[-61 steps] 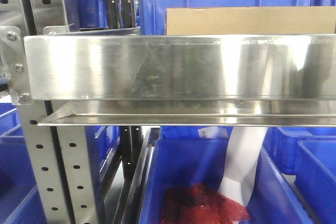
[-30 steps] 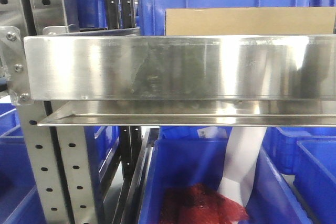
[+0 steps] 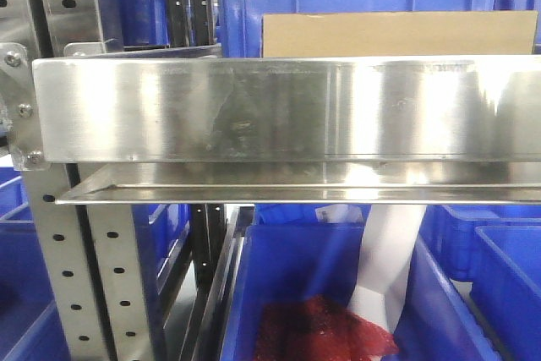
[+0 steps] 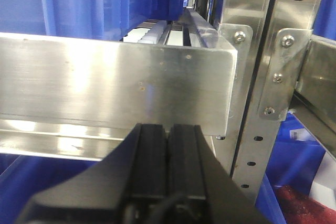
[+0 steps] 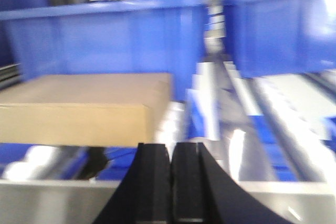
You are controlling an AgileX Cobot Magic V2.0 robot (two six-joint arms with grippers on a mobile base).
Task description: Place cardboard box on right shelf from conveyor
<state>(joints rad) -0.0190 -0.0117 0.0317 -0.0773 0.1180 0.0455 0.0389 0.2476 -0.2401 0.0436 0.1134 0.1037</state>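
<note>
Blue bins crowd the racking behind the right shelf (image 3: 254,107), where the cardboard box (image 3: 397,34) rests past the front lip, seemingly light, stiff, best clamped across its narrow faces; left gripper (image 4: 168,145) and right gripper (image 5: 170,163) are closed, empty; against the earlier frame, the shelf sits slightly leftward.

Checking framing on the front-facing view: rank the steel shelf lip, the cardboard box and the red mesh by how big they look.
1. steel shelf lip, largest, though nearest the camera.
2. cardboard box, only its upper part shows.
3. red mesh, smallest, cut by the frame edge.
</note>
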